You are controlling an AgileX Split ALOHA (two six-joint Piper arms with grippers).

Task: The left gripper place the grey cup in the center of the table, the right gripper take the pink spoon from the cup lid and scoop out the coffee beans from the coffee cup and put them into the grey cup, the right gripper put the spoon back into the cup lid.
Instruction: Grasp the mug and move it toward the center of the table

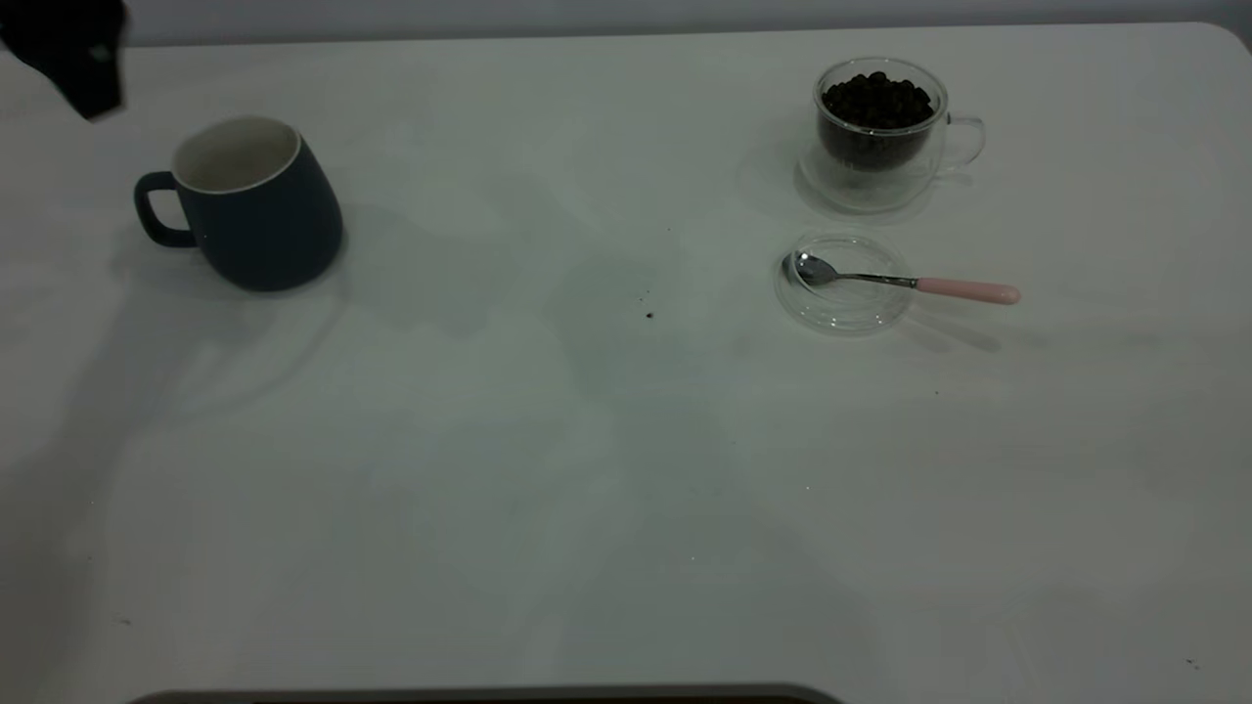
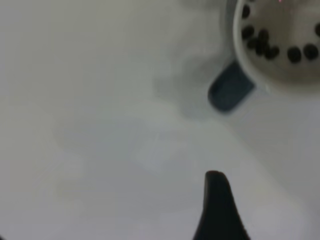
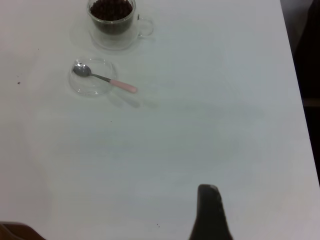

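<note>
pink spoon (image 1: 885, 279) across cup lid (image 1: 843, 306), handle rightward | both end effectors: open

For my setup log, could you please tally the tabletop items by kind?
Cups: 2, the grey cup and the coffee cup holding coffee beans
Lids: 1, the cup lid
Spoons: 1, the pink spoon
Total: 4

Behind the white table (image 1: 587, 508), a plain pale grey strip of wall (image 1: 626, 14). At the near edge of the exterior view, a dark grey curved rim (image 1: 489, 695). Near mid-table, tiny dark loose specks (image 1: 649, 315). Past the table's side in the right wrist view, a dark shadowed gap (image 3: 309, 55); at one corner, a blurred reddish-brown patch (image 3: 14, 232), unidentifiable.
</note>
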